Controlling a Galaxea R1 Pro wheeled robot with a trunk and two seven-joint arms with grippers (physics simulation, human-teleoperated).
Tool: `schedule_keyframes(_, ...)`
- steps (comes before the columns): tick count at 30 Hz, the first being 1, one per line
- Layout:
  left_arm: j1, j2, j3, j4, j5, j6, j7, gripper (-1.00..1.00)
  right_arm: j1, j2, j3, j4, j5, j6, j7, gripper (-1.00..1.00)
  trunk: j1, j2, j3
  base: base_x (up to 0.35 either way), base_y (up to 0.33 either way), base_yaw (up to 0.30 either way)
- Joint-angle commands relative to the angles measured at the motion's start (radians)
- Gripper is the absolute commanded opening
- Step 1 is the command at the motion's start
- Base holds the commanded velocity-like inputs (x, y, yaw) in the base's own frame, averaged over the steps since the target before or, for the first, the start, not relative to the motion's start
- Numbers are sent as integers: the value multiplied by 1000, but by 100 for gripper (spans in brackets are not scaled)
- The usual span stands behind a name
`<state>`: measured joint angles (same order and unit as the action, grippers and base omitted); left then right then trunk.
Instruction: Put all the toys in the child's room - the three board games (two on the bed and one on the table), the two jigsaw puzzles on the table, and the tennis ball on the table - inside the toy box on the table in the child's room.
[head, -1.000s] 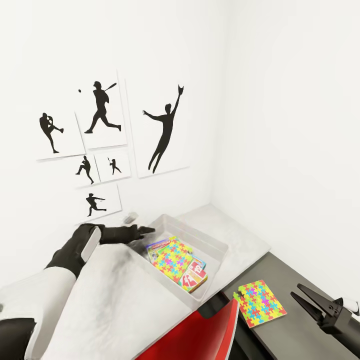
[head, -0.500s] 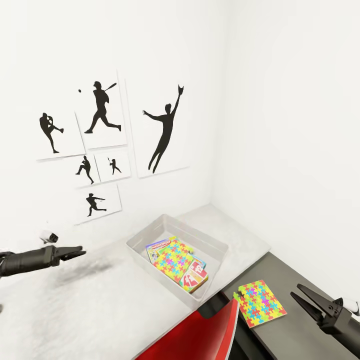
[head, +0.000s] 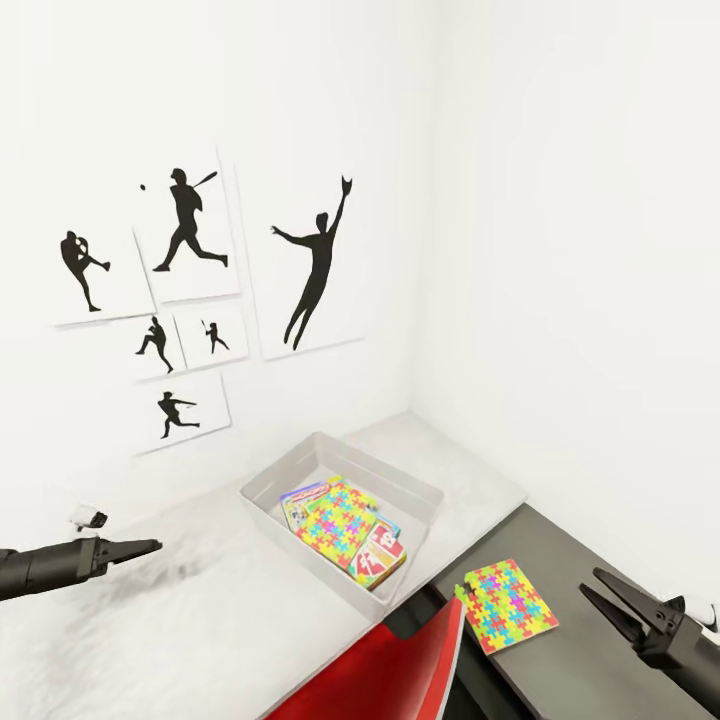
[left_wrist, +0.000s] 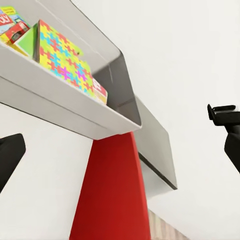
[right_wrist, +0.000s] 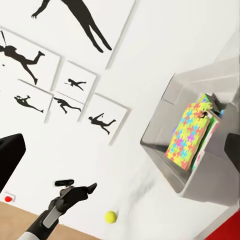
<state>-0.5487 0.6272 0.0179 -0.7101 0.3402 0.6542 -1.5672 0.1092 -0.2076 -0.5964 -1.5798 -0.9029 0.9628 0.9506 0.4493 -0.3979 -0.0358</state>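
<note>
A: Where is the toy box (head: 345, 470), and what does it hold?
B: It sits on the light grey top of the table (head: 200, 620), near the wall corner. Inside lie a jigsaw puzzle (head: 336, 523) on top, with the edges of board games (head: 381, 556) showing beside and under it. The left wrist view shows the same bin (left_wrist: 75, 107) from its side, puzzle (left_wrist: 62, 62) tilted within.

A: And the second jigsaw puzzle (head: 505, 604)?
B: Flat on the lower dark-grey section (head: 590, 660), outside the bin, just beside the red chair (head: 390, 675).

A: The tennis ball (right_wrist: 110, 216)?
B: Seen in the right wrist view, on the grey top near the left tool (right_wrist: 82, 190), well apart from the bin (right_wrist: 200, 165).

A: State of the left tool (head: 135, 549)?
B: Held above the table top, well apart from the bin, fingers spread with nothing between them.

A: State of the right tool (head: 608, 597)?
B: Above the dark section, near the loose puzzle, fingers spread, holding nothing.

A: Background?
B: Black silhouette pictures (head: 185, 290) on the white wall.
</note>
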Motion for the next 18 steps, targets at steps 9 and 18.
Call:
schedule_keyframes(9,0,1,-1,-2,0,10,-4,100,-1,2,2,3,1,0,-1,100,1,-2,0,0,-200,-25)
schedule_keyframes(18,0,2,-1,-2,0,10,-4,100,-2,1,-1,3,-1,2,-1,100,1,-2,0,-82,-16,-1)
